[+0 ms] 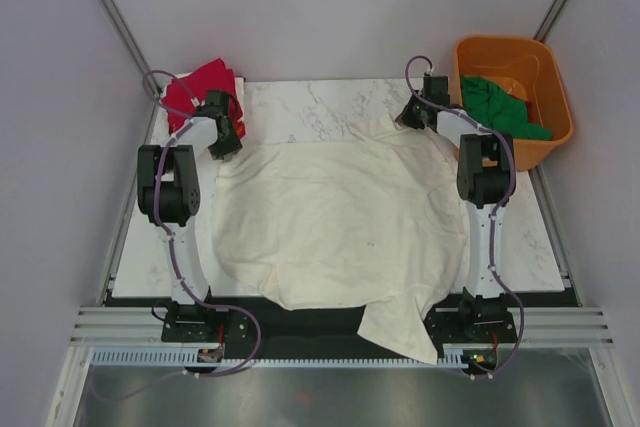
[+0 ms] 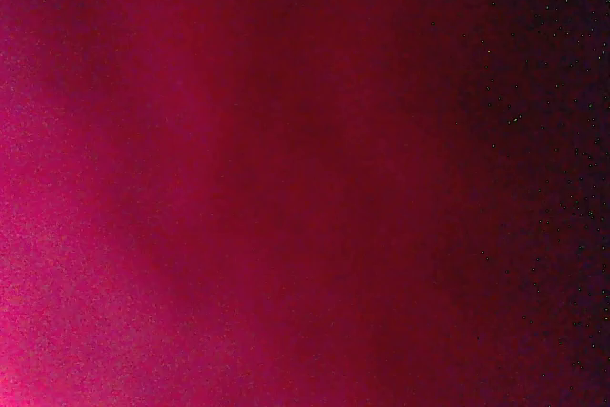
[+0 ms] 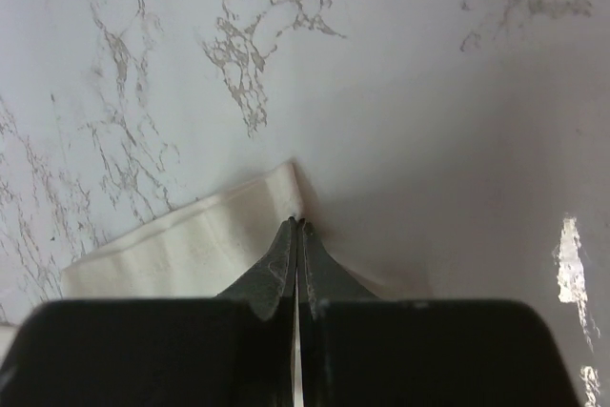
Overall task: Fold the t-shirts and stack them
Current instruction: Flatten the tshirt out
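The right gripper is closed, its 2 black fingers pinching a folded corner of the large cream-white cloth t-shirt just above the white marble-patterned table. The left gripper sits at the shirt's other far corner. Its wrist view shows nothing but crimson, so I cannot tell what its partly open jaws are closing on. Just beyond it, the crumpled crimson red cloth t-shirt lies at the table's far-left corner. The cream shirt is spread over most of the table, with its near hem hanging over the near edge between the 2 arm bases. The dark green cloth t-shirt lies in the rigid orange plastic tub at far right.

The step looks like taking both far corners for a fold toward the near edge. The left gripper should catch cream cloth only, not the red shirt beside it. Both corners should rise together and level so the fold line runs straight. The right pinch looks thin and may slip, so pull gently.

No brand, label or writing can be read anywhere.
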Controlling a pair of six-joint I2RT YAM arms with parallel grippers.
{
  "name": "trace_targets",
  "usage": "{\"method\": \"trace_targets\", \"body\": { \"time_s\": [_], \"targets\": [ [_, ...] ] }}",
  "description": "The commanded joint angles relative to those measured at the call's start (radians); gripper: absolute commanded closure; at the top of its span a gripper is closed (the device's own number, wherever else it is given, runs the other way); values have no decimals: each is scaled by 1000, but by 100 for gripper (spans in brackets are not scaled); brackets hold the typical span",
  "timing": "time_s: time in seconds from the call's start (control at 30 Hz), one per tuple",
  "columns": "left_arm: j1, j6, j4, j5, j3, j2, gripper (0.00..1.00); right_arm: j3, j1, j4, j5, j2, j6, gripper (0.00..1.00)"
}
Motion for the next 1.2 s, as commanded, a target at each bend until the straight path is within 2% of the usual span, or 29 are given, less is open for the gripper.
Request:
{"method": "trace_targets", "body": {
  "time_s": [0.0, 0.03, 0.07, 0.2, 0.4, 0.67, 0.93, 1.17],
  "targets": [
    [-10, 34, -100, -36, 33, 37, 58, -74, 1, 14, -15, -51, 19, 100],
    [-10, 39, -108, -24, 42, 52, 83, -86, 3, 18, -26, -53, 22, 100],
    [-10, 40, -117, -22, 48, 56, 97, -88, 3, 20, -31, -51, 25, 100],
    [-13, 40, -119, -30, 50, 39, 98, -75, 1, 20, -49, -44, 25, 100],
    [-21, 36, -131, -20, 76, -41, 98, 44, 13, 12, -127, -36, 3, 100],
    [-33, 53, -136, -34, 128, -153, 98, 144, 45, 12, -167, -99, -35, 100],
    [-47, 93, -135, -51, 149, -225, 98, 95, 53, 8, -170, -169, -46, 100],
    [-45, 109, -131, -80, 19, -314, 98, -74, 50, 12, -123, -329, -86, 100]
  ]
}}
